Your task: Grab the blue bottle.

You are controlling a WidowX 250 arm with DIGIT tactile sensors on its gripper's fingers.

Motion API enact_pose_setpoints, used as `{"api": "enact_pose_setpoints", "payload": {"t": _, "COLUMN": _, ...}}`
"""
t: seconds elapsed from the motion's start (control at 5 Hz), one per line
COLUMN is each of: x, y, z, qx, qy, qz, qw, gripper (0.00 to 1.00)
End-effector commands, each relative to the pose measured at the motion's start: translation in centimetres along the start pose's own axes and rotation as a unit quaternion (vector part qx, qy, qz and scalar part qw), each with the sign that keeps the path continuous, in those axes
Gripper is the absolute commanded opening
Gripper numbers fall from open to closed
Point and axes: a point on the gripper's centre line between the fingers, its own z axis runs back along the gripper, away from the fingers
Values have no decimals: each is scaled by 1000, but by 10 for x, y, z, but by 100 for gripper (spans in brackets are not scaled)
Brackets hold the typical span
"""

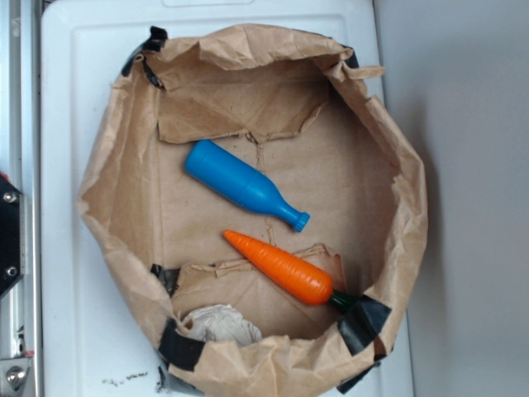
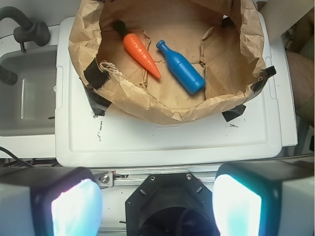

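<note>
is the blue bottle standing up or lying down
Lying down: the blue bottle rests on its side on the paper bag's floor, beside the carrot.

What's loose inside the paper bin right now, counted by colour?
Blue: 1, the blue bottle
Orange: 1, the carrot, with a dark green stem
White: 1, a crumpled wad by the bin's wall
Total: 3

Claw point(image 2: 156, 204) with two pale, seemingly translucent fingers point(image 2: 74, 209); separate black octagonal mount on the metal rail, with silver screws
</note>
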Motion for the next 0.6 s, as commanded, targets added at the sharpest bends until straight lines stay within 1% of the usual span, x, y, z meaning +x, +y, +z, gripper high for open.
{"api": "enact_pose_setpoints", "payload": {"t": 0.0, "x": 0, "y": 0, "z": 0, "qx": 0, "qy": 0, "qz": 0, "qw": 1000, "gripper": 100}}
{"api": "enact_pose_setpoints", "payload": {"t": 0.2, "x": 48, "y": -5, "z": -13, "qx": 6, "qy": -5, "qz": 27, "qw": 1000, "gripper": 100}}
{"api": "enact_pose_setpoints", "payload": {"t": 0.4, "x": 43, "y": -8, "z": -13, "qx": 6, "qy": -21, "qz": 36, "qw": 999, "gripper": 100}}
